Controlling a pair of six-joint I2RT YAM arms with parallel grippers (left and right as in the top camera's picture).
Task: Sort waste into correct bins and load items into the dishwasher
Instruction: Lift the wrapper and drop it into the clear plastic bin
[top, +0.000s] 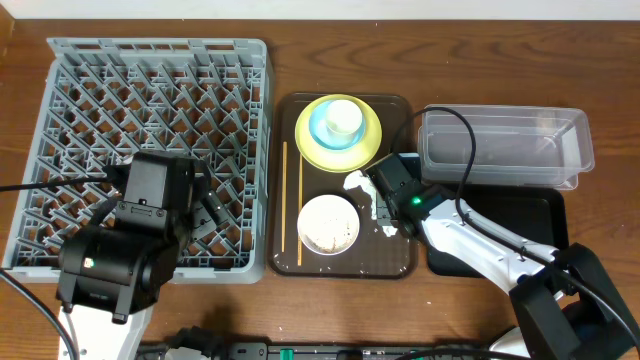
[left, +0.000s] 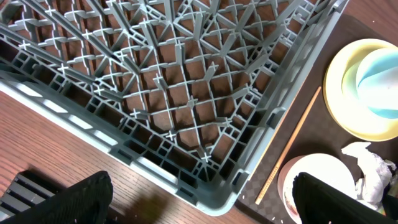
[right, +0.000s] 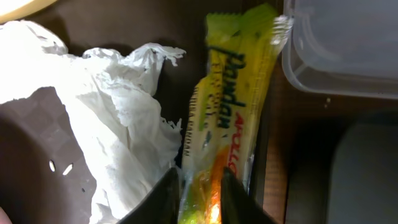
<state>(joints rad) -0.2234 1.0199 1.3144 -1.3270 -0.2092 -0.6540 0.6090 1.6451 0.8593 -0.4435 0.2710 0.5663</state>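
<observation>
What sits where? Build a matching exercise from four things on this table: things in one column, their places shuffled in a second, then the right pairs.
Things
1. light-blue cup
2. chopsticks
3. snack wrapper
4. clear tub

Places
A. between the fingers of the right tool
B. on the table, right of the brown serving tray
C. on the yellow plate
D. along the brown serving tray's left side

Pairs: 1-C, 2-D, 3-A, 4-B
</observation>
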